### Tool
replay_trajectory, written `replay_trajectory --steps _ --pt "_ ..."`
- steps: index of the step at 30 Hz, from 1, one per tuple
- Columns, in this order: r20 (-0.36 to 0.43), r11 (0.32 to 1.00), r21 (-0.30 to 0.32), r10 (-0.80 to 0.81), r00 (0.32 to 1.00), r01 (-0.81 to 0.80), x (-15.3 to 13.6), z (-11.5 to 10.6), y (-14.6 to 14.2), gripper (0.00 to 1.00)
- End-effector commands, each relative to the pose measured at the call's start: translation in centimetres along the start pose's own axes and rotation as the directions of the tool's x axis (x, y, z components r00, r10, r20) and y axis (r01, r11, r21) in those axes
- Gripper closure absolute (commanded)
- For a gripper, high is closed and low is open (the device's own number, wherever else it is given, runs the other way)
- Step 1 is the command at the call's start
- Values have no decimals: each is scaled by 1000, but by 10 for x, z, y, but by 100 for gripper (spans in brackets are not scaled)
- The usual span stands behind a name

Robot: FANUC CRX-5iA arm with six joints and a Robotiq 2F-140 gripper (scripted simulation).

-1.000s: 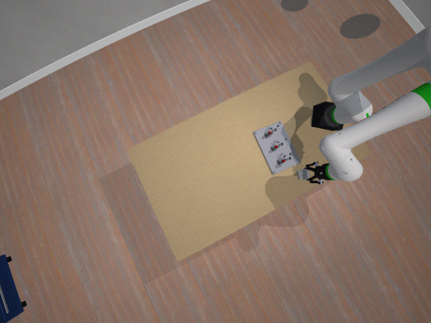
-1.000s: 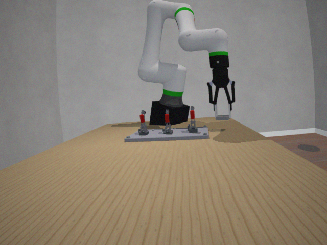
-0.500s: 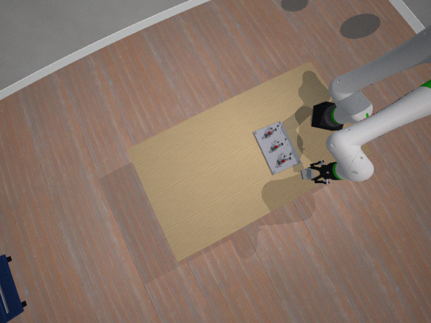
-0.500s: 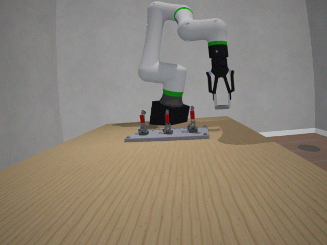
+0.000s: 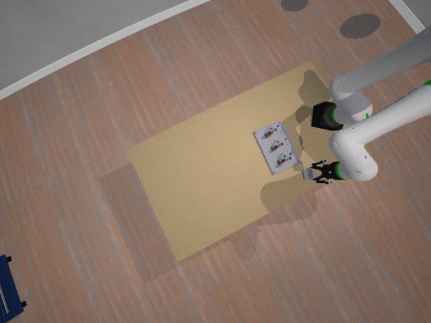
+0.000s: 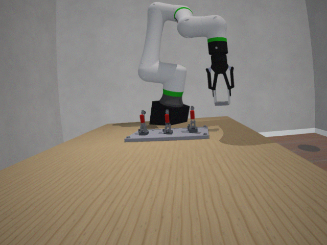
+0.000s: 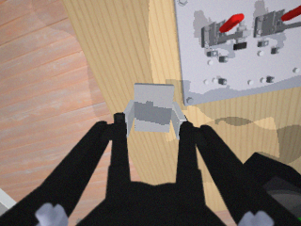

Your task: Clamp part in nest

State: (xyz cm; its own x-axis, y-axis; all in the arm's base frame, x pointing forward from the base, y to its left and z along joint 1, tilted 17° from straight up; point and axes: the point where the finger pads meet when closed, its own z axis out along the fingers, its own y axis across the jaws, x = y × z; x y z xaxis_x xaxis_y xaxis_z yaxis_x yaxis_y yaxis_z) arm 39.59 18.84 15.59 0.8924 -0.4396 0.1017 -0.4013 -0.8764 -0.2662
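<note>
My gripper (image 5: pixel 309 173) (image 6: pixel 222 102) (image 7: pixel 152 108) is shut on the grey part (image 5: pixel 306 173) (image 6: pixel 222 103) (image 7: pixel 151 109), a flat rectangular block held by its two sides. It hangs high above the table, beside the right end of the fixture. The grey fixture plate (image 5: pixel 264 153) (image 6: pixel 158 138) (image 7: pixel 245 80) lies on the table and carries three nests. Each nest has a clamp with a red handle (image 6: pixel 142 118) (image 6: pixel 166 118) (image 6: pixel 192 114), and all three handles stand upright. In the wrist view two red handles (image 7: pixel 231 22) (image 7: pixel 292 14) show at the top right.
The wooden table (image 5: pixel 194 188) (image 6: pixel 158 190) reaches far toward the front. The robot's black base (image 5: pixel 322 116) (image 6: pixel 168 113) stands behind the fixture. The table's edge (image 7: pixel 108 85) lies under the gripper, with plank floor beyond. A dark blue object (image 5: pixel 8 292) stands on the floor far left.
</note>
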Motion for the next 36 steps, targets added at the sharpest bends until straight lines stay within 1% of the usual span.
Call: replay_trajectory --steps 1,16,24,26,30,36 --pt "0 1000 0 0 1000 0 0 0 0 100" --pt "0 1000 0 -10 1000 10 0 0 0 100" --pt "0 985 0 -174 985 174 0 0 0 100" --pt "0 985 0 -174 985 174 0 0 0 100" --pt "0 974 0 -225 974 225 0 0 0 100" --pt "0 974 0 -228 974 228 0 0 0 100"
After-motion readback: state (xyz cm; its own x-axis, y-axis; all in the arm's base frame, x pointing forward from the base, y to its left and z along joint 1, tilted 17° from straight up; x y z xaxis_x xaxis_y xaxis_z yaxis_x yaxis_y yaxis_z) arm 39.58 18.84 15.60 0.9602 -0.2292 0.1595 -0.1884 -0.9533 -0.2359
